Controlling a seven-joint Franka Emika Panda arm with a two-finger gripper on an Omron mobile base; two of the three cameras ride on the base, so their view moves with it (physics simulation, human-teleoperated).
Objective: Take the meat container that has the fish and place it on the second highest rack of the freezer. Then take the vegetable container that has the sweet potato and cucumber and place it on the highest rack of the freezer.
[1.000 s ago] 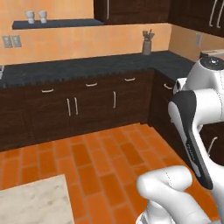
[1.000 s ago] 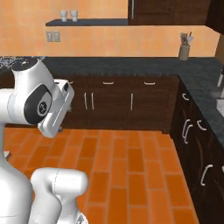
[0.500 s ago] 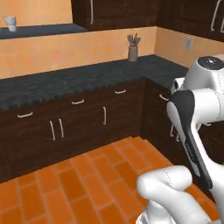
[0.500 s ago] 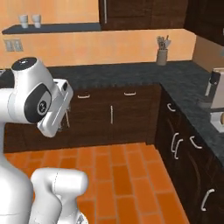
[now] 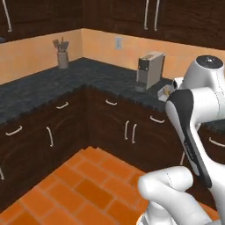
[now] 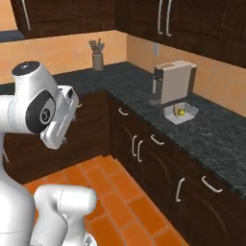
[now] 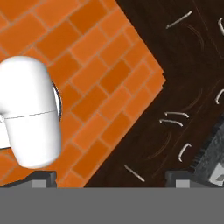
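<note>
A small clear container (image 6: 180, 113) sits on the dark counter (image 6: 218, 137) in front of a coffee machine (image 6: 174, 81). Something yellowish lies inside it, too small to tell what. In the left base view the container (image 5: 168, 91) peeks out from behind my folded arm. My gripper (image 7: 111, 180) points down at the orange tile floor (image 7: 94, 83) and dark cabinet doors. Its fingertips (image 7: 43, 178) stand far apart with nothing between them, so it is open. The freezer is out of view.
The L-shaped counter runs along two walls over dark cabinets with silver handles (image 6: 136, 146). A utensil holder (image 6: 98, 60) stands near the corner, also in the left base view (image 5: 63, 57). Upper cabinets (image 6: 192, 24) hang above. Orange tile floor (image 6: 120, 192) lies open before the base.
The whole scene has slid left in both base views, so the base has turned right. The coffee machine and the clear container came into view. My arm stays folded as before.
</note>
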